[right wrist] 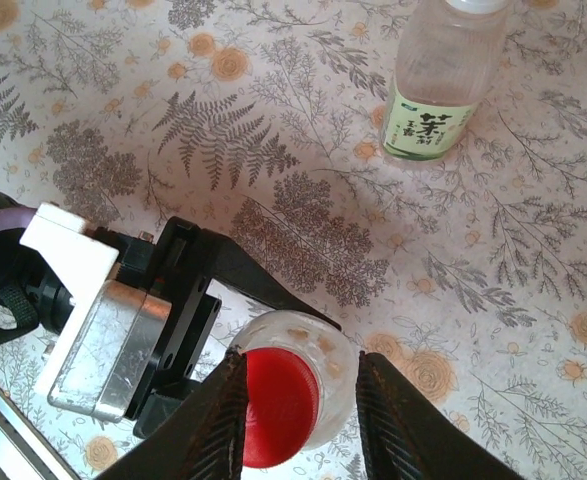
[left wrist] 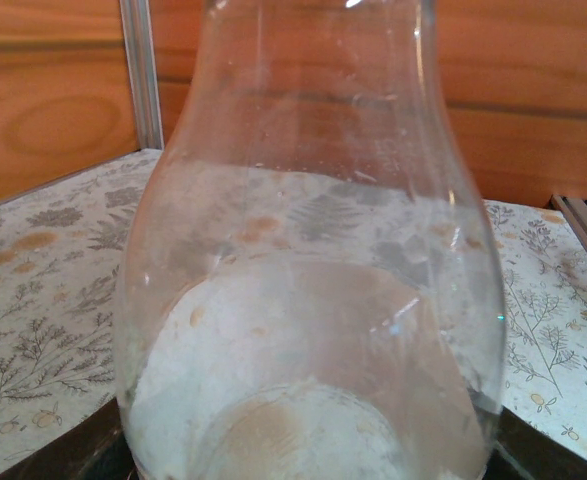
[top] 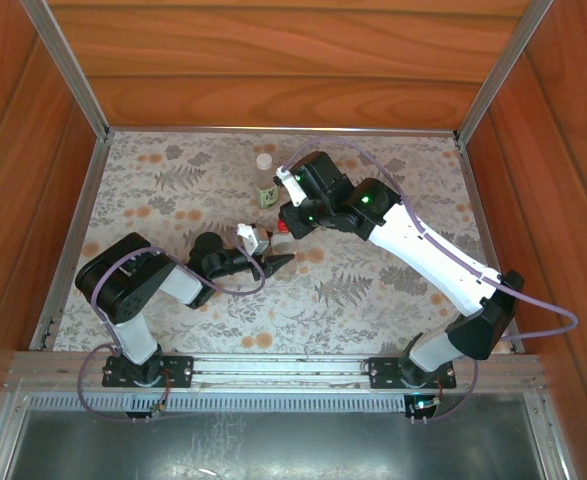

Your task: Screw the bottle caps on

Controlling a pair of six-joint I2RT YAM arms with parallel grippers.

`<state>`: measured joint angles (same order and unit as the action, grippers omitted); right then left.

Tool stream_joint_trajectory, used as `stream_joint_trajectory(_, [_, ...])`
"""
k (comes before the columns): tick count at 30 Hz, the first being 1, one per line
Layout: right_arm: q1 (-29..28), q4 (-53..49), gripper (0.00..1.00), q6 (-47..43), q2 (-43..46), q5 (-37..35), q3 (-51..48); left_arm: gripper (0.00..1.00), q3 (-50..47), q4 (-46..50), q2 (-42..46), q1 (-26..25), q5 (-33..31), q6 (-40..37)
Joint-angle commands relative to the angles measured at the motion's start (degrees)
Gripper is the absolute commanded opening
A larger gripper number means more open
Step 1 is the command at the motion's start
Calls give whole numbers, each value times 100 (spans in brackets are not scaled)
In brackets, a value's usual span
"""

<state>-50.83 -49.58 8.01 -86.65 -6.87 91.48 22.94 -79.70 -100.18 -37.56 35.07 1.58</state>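
Observation:
My left gripper (top: 271, 250) is shut on the short clear bottle (left wrist: 313, 300), which stands very close in the left wrist view. The red cap (right wrist: 283, 405) sits on that bottle's neck. My right gripper (right wrist: 303, 368) hangs over the cap with its jaws apart: the left finger is at the cap's edge, and the right finger stands off it with a gap. The bottle with the green-yellow label (right wrist: 435, 90) stands upright on the table further back, with the white cap (right wrist: 478, 5) on top. From above, this labelled bottle (top: 265, 183) is just left of the right gripper (top: 289, 224).
The floral table cover (top: 373, 290) is ringed by wooden walls and metal rails (top: 73, 250). The left arm's black fingers (right wrist: 248, 275) and silver and white wrist block (right wrist: 103, 340) crowd the space beside the right gripper. Bare cloth lies to the right and front.

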Motion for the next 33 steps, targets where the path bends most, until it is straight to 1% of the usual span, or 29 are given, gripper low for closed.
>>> stream_joint_trajectory(1, [103,207,37,146,219,171,-22,59,-92,851,-255,77,51,79])
stream_joint_trajectory(8, [261,244,30,249,219,509,-160,59,-88,859,-243,82,50,86])
stream_joint_trajectory(10, [275,241,29,270,224,573,-187,59,-95,865,-243,81,48,88])
stream_joint_trajectory(22, [345,268,29,374,304,807,-360,59,-71,861,-256,83,48,96])
stream_joint_trajectory(33, [354,282,30,433,390,784,-385,59,-71,868,-256,85,51,96])
